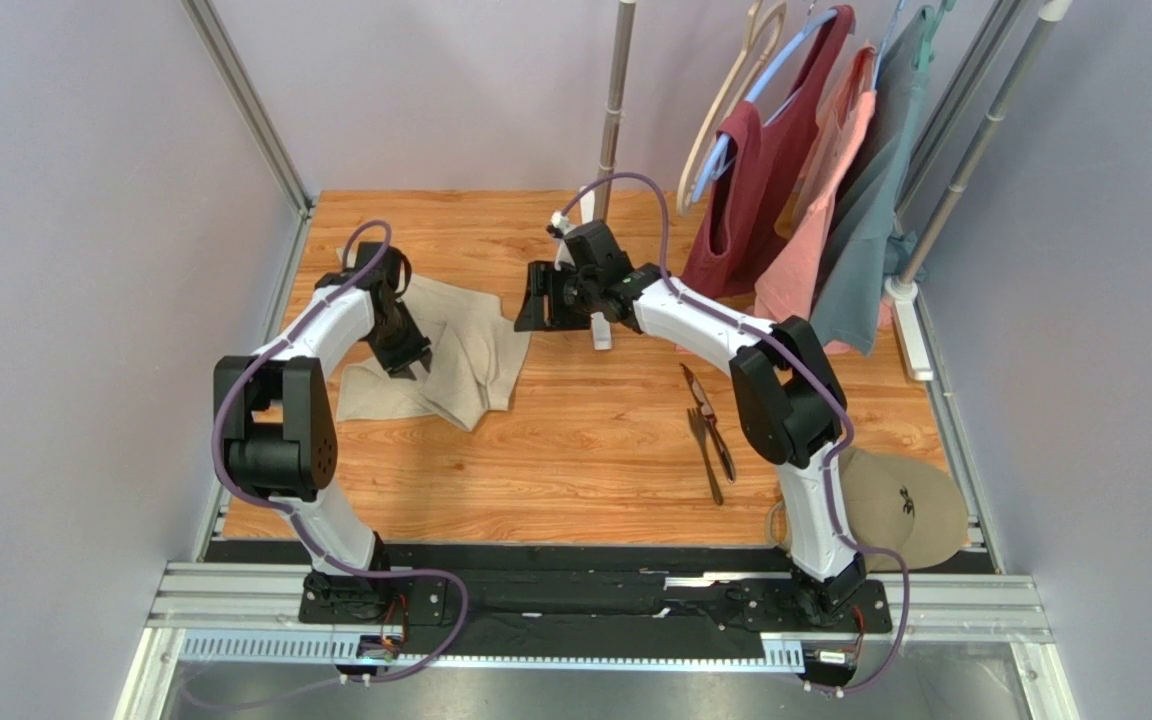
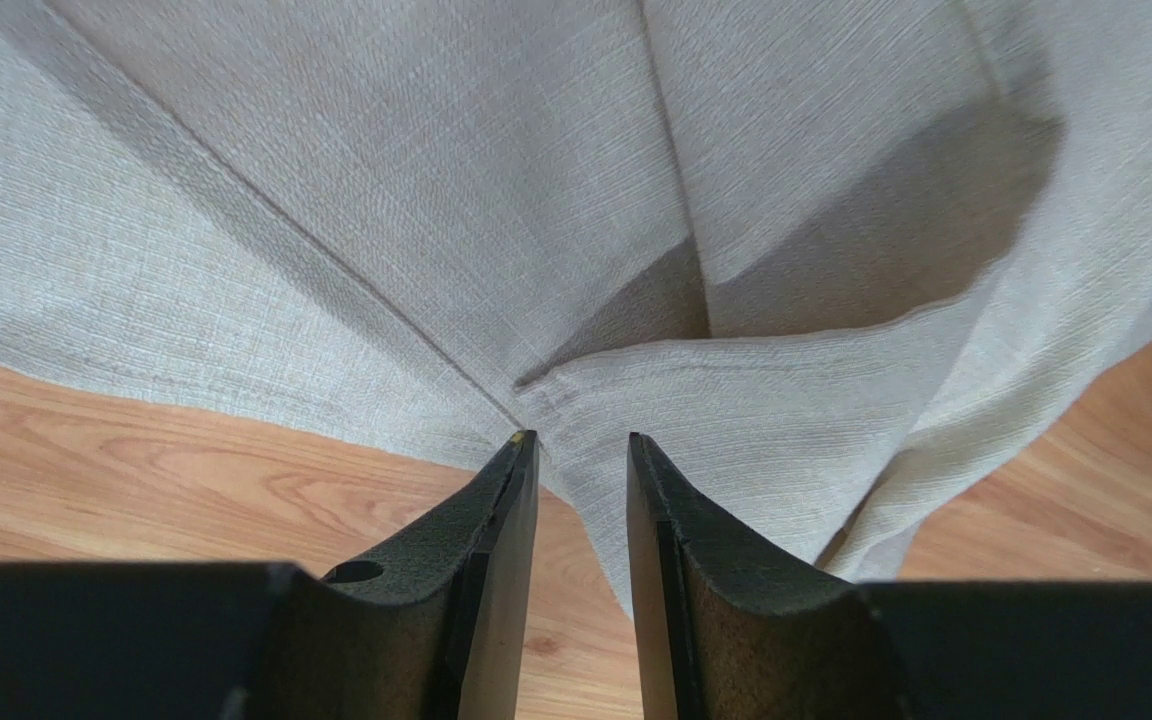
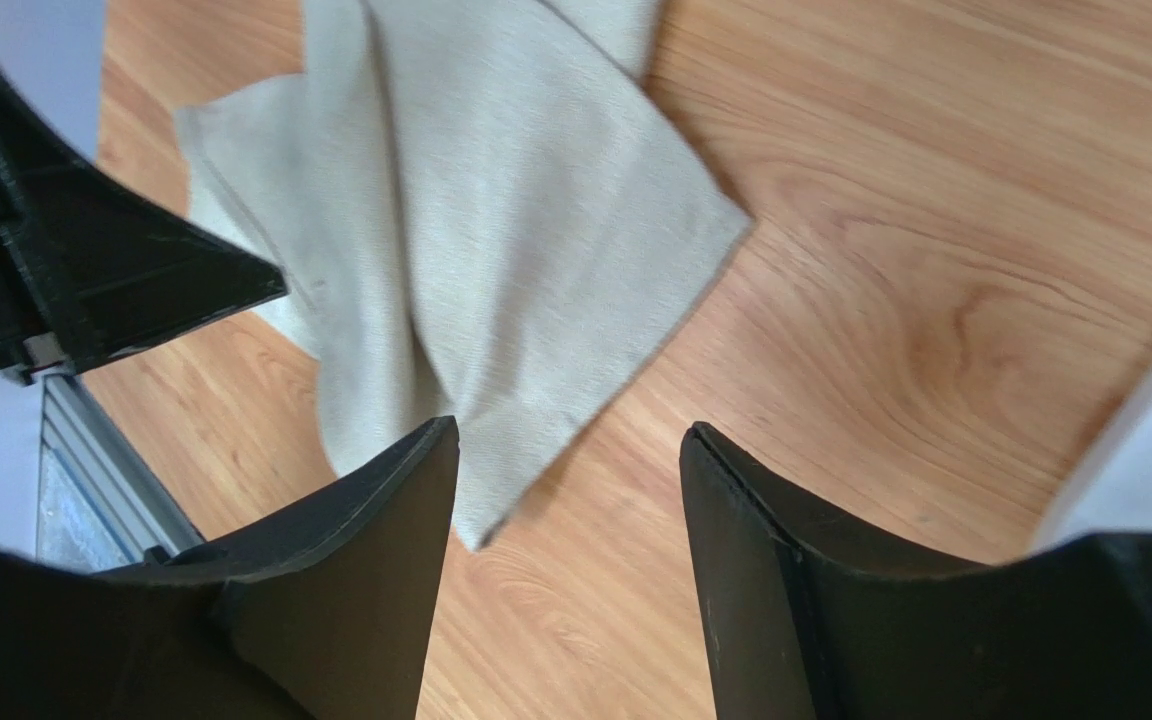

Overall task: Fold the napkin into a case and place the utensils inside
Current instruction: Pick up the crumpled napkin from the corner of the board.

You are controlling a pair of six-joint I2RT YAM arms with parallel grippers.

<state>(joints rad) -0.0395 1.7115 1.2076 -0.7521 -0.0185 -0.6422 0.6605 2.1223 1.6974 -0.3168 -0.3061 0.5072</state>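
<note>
The beige napkin lies rumpled and partly folded over itself at the left of the wooden table. My left gripper points down at the napkin's near edge. In the left wrist view its fingertips stand a narrow gap apart, just short of a hemmed fold corner of the napkin, and nothing is pinched between them. My right gripper hovers just right of the napkin. It is open over bare wood, beside a napkin corner. The dark utensils lie together right of centre.
A tan cap sits at the table's near right corner. Maroon, salmon and grey-teal garments hang on a rack at the back right. A metal pole stands behind the right gripper. The left arm's gripper shows in the right wrist view.
</note>
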